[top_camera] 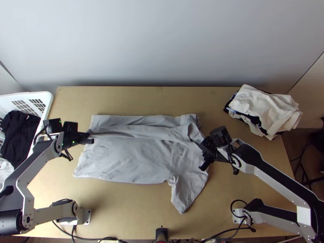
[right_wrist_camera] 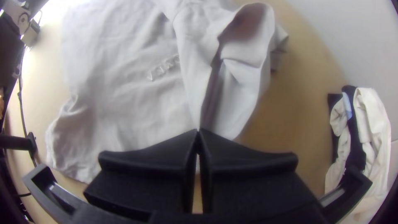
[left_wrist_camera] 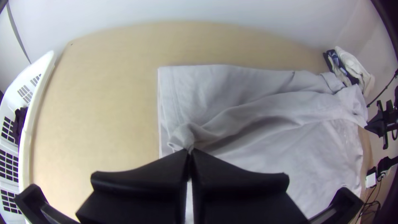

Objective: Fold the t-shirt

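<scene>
Left fingers (top_camera: 84,139) pinch grey t-shirt (top_camera: 129,158) fold at one end, right fingers (top_camera: 207,149) at other; rest spread.

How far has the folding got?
Early on. The t-shirt lies mostly spread, no fold finished. In hand: the left gripper and right gripper each pinch one end of a raised strip along its far side, probably a side fold. Remaining: that, then the near side, whose sleeve lies outstretched.

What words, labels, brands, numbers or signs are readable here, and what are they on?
Grey t-shirt: a short line of raised lettering running up to a fold, too faint to read reliably.
Nothing else here is legible to me.
</scene>
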Controlling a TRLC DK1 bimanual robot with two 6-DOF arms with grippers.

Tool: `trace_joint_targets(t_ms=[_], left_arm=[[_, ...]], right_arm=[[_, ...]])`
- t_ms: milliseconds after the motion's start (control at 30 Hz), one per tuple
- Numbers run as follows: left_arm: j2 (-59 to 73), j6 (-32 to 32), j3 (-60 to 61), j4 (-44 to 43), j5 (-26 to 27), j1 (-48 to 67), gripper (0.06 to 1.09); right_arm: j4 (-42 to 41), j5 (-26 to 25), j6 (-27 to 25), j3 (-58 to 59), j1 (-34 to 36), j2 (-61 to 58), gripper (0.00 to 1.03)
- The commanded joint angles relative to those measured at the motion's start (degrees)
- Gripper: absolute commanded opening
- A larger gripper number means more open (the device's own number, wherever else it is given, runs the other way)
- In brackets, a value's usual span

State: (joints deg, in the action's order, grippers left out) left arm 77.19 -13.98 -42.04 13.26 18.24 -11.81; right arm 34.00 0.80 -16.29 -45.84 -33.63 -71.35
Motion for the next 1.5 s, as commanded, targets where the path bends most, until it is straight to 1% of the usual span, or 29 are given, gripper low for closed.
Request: trace_joint_targets(t_ms=[0,267,433,700,833,867,900,933,967,1000,1033,1067,1167,1267,1367,1467], left_arm=[[-1.1,-2.5,4.0,-0.2,0.1,-0.1,0.09],[-0.5,-5.1,5.0,-0.7,0.0,-2.7,0.09],[0.5,-5.8,5.0,-1.6,0.0,-4.6,0.09],[-0.4,-5.4,5.3,-1.4,0.1,-3.8,0.09],[-0.5,-6.1,5.8,-0.1,0.1,-3.1,0.09],[-0.5,-6.6,5.9,0.5,0.1,-2.8,0.13],[-0.5,-6.7,5.8,1.3,0.1,-2.7,0.26],[-0.7,-6.7,5.5,2.7,0.1,-2.4,0.43],[-1.0,-6.8,5.1,4.0,0.2,-2.2,0.53],[-1.6,-6.9,4.7,5.6,0.2,-2.1,0.63],[-2.4,-7.3,4.5,7.2,0.6,-2.1,0.70],[-3.4,-7.7,4.2,9.0,0.7,-2.0,0.75],[-7.1,-8.4,3.6,14.2,1.5,-2.2,0.87],[-10.7,-11.2,3.1,18.9,1.6,-3.9,0.94],[-11.4,-15.7,0.7,26.2,2.2,-6.9,0.95],[-10.3,-20.6,-1.7,34.3,3.1,-9.5,0.95]], right_arm=[[-0.3,0.1,0.6,3.7,0.0,-0.1,0.03],[-0.5,0.0,0.6,5.8,0.5,-1.1,0.03],[-2.8,-0.1,0.6,7.0,1.7,-1.2,0.03],[-4.6,-0.3,2.1,6.9,2.3,-1.9,0.03],[-5.0,-0.3,2.1,6.5,3.0,-1.8,0.03],[-5.0,-0.2,2.1,6.2,3.2,-1.6,0.10],[-4.9,-0.2,2.2,5.9,3.4,-1.3,0.29],[-4.5,-0.1,2.2,5.4,3.5,-1.2,0.50],[-3.9,-0.1,2.4,5.0,3.5,-1.0,0.68],[-3.5,-0.1,2.8,4.4,3.5,-0.9,0.85],[-2.8,0.0,2.9,3.7,3.5,-0.9,0.95],[-2.0,0.3,2.9,3.0,3.3,-0.8,0.98],[0.5,2.4,3.4,0.2,3.3,-0.5,0.98],[2.6,2.7,3.4,-2.8,3.3,0.3,0.98],[3.9,3.7,3.6,-5.7,2.7,1.9,0.98],[6.6,4.0,3.6,-7.9,0.4,2.6,0.98]])
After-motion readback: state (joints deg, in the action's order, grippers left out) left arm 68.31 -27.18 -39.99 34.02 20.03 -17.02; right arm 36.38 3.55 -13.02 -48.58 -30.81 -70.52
